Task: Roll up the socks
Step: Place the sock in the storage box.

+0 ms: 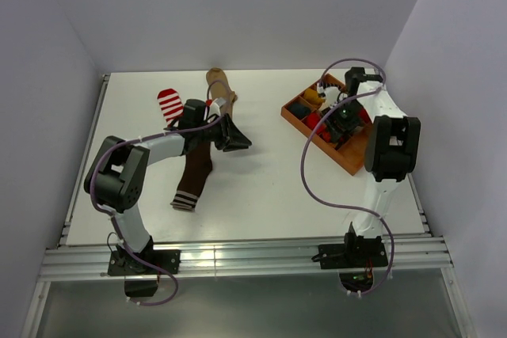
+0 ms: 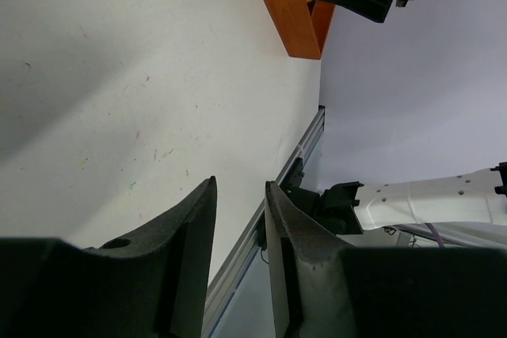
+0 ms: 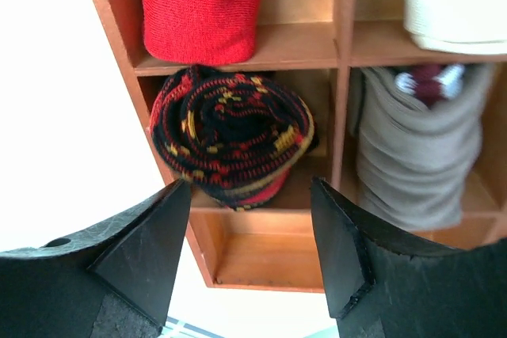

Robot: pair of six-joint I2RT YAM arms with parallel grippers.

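1. Right gripper [image 3: 248,195]: nearest item in the right wrist view. Fingers spread wide, nothing between them; poised over the wooden tray [image 3: 119,29].
2. Left gripper [image 2: 240,195]: nearest item in the left wrist view. Fingers parted by a narrow gap, holding nothing; low over bare tabletop, well to the left of the tray.
3. Table [image 1: 269,187]: white, carries the tray at its right side.
4. Tray: orange-brown wood, split by dividers into compartments, set at an angle in the top view.
5. Brown sock [image 1: 194,176]: flat, unrolled, well left of the tray. Its striped cuff is at the near end and its far end passes under the left arm.
6. Tan sock [image 1: 220,85]: flat, unrolled, left of the tray and farther back than it.
7. Striped sock [image 1: 169,104]: red and white, unrolled, just beyond the tan sock from the tray.
8. Argyle sock [image 3: 230,136]: black with red and yellow pattern, rolled into a coil, inside a compartment along the tray's left wall.
9. Neighbouring compartments: the red roll [image 3: 202,5] sits behind the argyle sock. The grey roll [image 3: 412,156] sits across the divider to its right. The pale roll [image 3: 455,1] sits behind the grey one.
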